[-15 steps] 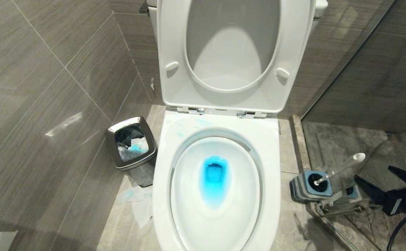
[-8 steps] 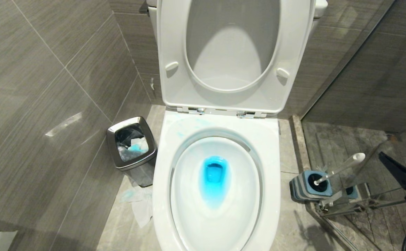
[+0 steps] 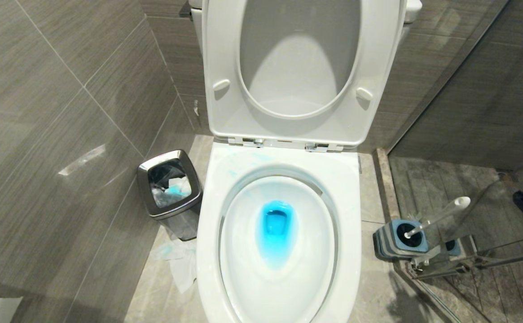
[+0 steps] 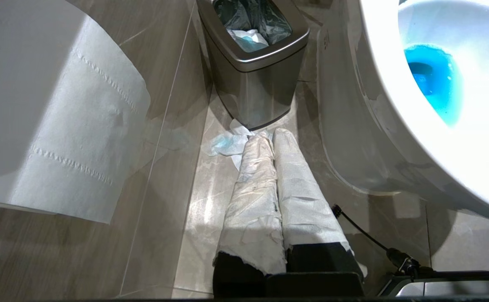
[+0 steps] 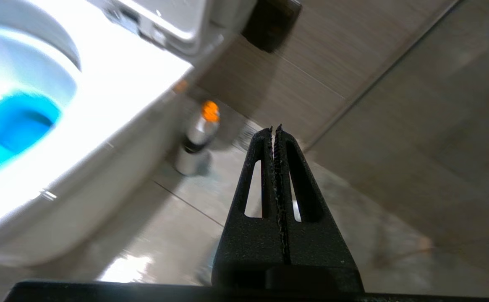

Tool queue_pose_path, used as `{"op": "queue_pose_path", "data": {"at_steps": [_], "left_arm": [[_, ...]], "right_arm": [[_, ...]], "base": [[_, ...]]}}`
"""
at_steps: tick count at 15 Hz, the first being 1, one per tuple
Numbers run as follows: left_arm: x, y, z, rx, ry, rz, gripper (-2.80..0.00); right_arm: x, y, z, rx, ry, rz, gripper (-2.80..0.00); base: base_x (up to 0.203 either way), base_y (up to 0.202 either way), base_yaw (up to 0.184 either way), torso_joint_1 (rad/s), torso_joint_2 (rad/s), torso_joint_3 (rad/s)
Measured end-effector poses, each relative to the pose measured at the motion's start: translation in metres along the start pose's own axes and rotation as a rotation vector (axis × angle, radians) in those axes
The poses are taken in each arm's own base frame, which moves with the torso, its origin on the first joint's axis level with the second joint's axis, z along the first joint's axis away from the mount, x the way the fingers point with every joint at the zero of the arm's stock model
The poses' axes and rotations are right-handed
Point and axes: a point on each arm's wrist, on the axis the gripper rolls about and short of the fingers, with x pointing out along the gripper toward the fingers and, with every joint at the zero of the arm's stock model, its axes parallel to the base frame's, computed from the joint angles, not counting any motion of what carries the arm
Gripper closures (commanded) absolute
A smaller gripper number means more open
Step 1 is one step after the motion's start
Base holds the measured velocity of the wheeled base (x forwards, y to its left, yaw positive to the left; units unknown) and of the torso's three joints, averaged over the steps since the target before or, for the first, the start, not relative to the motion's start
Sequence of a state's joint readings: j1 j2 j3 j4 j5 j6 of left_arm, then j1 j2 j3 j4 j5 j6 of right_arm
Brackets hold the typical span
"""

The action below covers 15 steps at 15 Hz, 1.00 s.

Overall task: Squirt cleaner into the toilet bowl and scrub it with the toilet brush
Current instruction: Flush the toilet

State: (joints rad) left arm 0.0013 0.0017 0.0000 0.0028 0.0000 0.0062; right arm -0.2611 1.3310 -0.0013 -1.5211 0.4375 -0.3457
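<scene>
Toilet bowl point(image 3: 279, 251) sits centre frame, seat and lid up against the tank. Cleaner point(image 3: 275, 229) is already in: vivid blue pool at the bottom of the bowl, pale blue streaks on the far rim near the hinges.

Toilet brush point(image 3: 438, 216) is on the floor to the right of the bowl, handle tilted up and to the right, seated in its grey-and-blue holder point(image 3: 398, 240). The holder stands just beside the glass partition point(image 3: 468, 134), with its reflection behind it.

Right gripper point(image 5: 275, 131): fingers pressed together, nothing between them. It hangs in the air right of the bowl, and only a dark piece of it shows at the right edge of the head view, apart from the brush handle. A small metal can with an orange cap point(image 5: 200, 134) stands on the floor by the bowl's base in the right wrist view.

Left gripper point(image 4: 268, 140): paper-wrapped fingers together, holding nothing, low over the floor left of the bowl. Its tips point toward the steel bin point(image 4: 252, 54) and a blue-stained tissue point(image 4: 225, 144) on the floor. A toilet roll sheet point(image 4: 76, 126) hangs on the left wall.
</scene>
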Motion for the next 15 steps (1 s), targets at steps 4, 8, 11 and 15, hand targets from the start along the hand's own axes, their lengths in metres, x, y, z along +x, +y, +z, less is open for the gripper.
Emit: {"op": "queue_pose_path", "data": {"at_steps": [4, 8, 11, 15], "left_arm": [[0.0, 0.0, 0.0, 0.0, 0.0, 0.0, 0.0], [0.0, 0.0, 0.0, 0.0, 0.0, 0.0, 0.0], [0.0, 0.0, 0.0, 0.0, 0.0, 0.0, 0.0], [0.0, 0.0, 0.0, 0.0, 0.0, 0.0, 0.0]], "right_arm": [[0.002, -0.002, -0.004, -0.135, 0.057, -0.085, 0.0], [-0.003, -0.003, 0.002, -0.098, 0.042, -0.142, 0.0], [-0.016, -0.003, 0.013, 0.029, 0.028, -0.244, 0.0], [-0.038, 0.009, 0.025, 0.167, 0.06, -0.384, 0.0]], "base": [[0.0, 0.0, 0.0, 0.0, 0.0, 0.0], [0.0, 0.0, 0.0, 0.0, 0.0, 0.0], [0.0, 0.0, 0.0, 0.0, 0.0, 0.0], [0.0, 0.0, 0.0, 0.0, 0.0, 0.0]]}}
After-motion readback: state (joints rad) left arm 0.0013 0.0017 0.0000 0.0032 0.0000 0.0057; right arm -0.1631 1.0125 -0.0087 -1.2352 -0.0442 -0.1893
